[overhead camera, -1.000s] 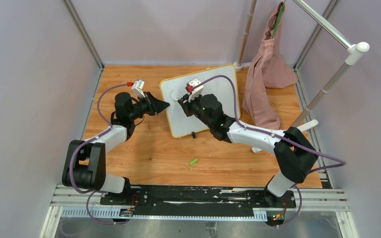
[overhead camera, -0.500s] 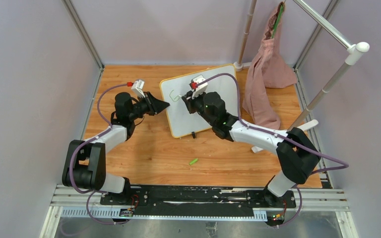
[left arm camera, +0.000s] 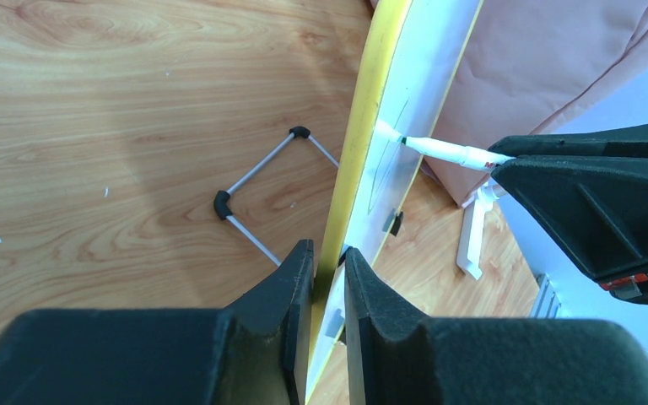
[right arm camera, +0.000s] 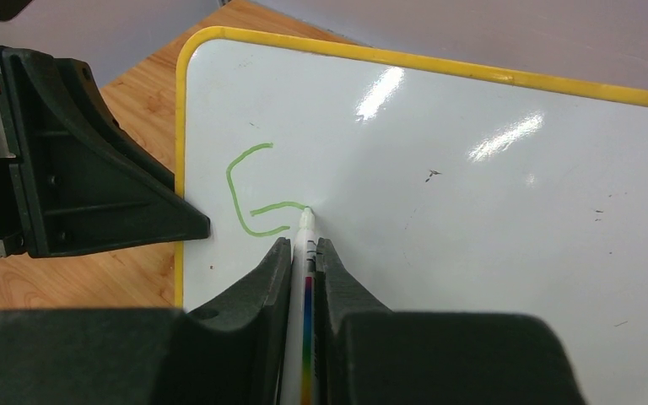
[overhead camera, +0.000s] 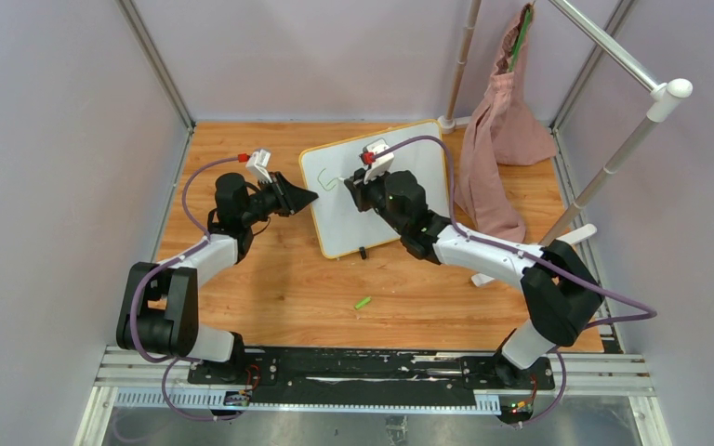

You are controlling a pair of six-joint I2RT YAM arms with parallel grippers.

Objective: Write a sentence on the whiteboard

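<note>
**Whiteboard** [overhead camera: 335, 223] (1): stands tilted on the far half of the desk, about midway between the left and right edges. Its writing face is turned to the near edge, so the right arm can reach it. A wire prop [left arm camera: 253, 173] behind it takes the lean.

**Left pincer** [overhead camera: 310, 196] (1): clamped on the board's left yellow rim, one finger on each face. I judge this is to stop the board sliding or tipping under the marker's push.

**Right pincer** [right arm camera: 302, 249] (1): closed on the marker, gripped low on the barrel for a firm stroke.

**Marker** [right arm camera: 307, 228] (1): white barrel with its tip touching the board face, at the right end of a short green bar.

**Green mark** [right arm camera: 278, 205] (1, two strokes): a C-shaped curve with a middle bar, near the board's upper left corner. It looks like a first letter under way, with most of the sentence to come.

**Small green piece** [overhead camera: 363, 303] (1): lies on the desk toward the near edge, well apart from the board. It is likely the marker's cap, too small to be sure.

**Pink cloth** [overhead camera: 497, 139] (1): hangs from a rail at the far right corner, just beside the board's right edge.
</note>
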